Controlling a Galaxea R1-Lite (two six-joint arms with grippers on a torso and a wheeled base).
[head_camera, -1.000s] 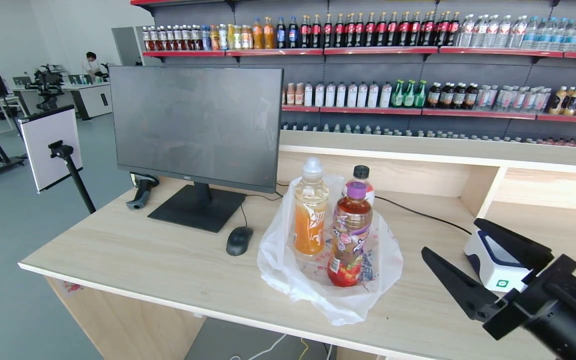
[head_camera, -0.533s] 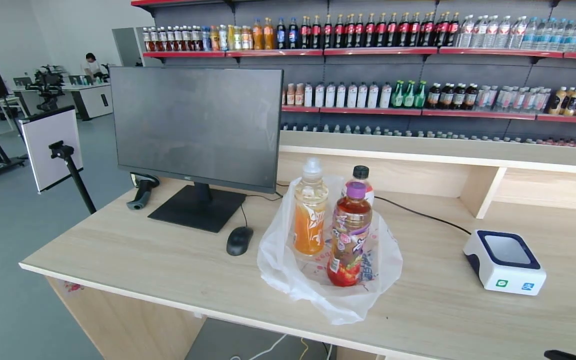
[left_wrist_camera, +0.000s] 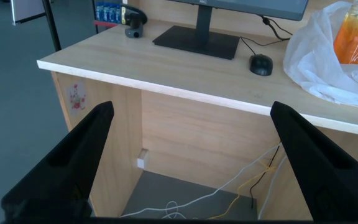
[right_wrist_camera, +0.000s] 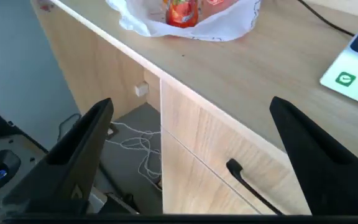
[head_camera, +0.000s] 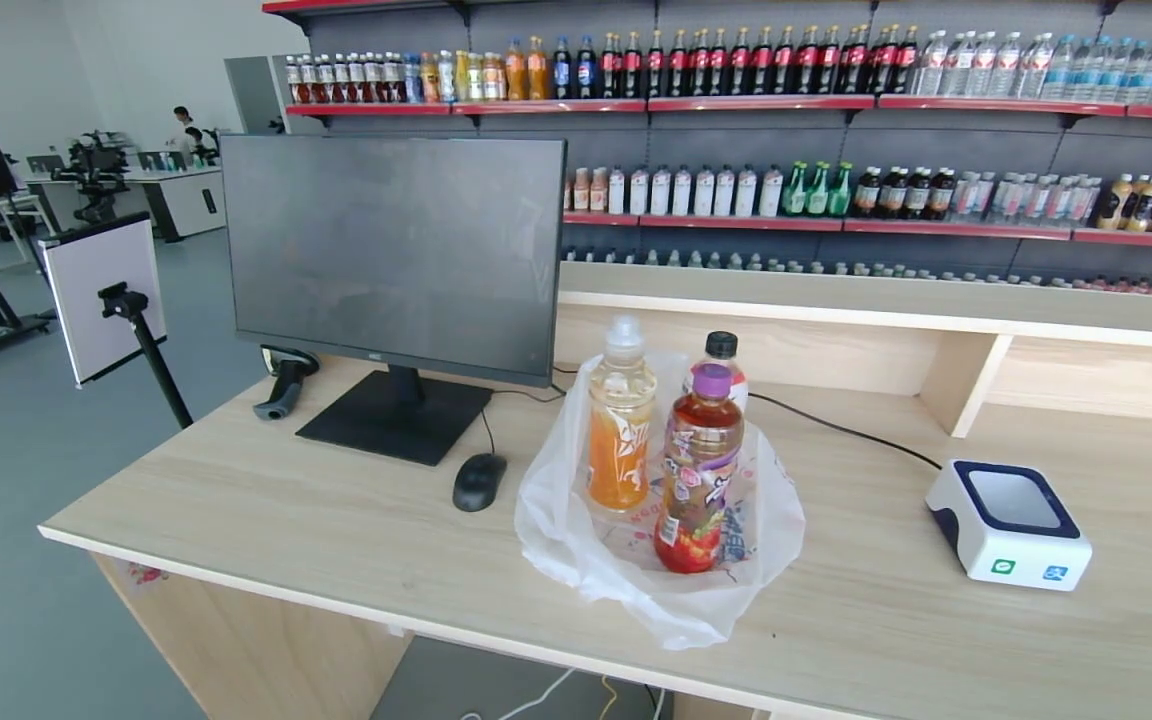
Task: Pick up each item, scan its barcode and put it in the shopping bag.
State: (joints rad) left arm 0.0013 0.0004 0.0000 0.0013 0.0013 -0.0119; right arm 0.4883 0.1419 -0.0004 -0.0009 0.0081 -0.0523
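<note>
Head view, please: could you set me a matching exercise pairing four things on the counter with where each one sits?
Things:
1. computer mouse
2. white desktop scanner
3. purple-capped bottle
4. handheld scanner

Places:
A. standing inside the shopping bag
B. left of the monitor
C. right of the bag, apart from it
D. just left of the bag, in front of the monitor

Pairs: 1-D; 2-C; 3-A; 4-B.
</note>
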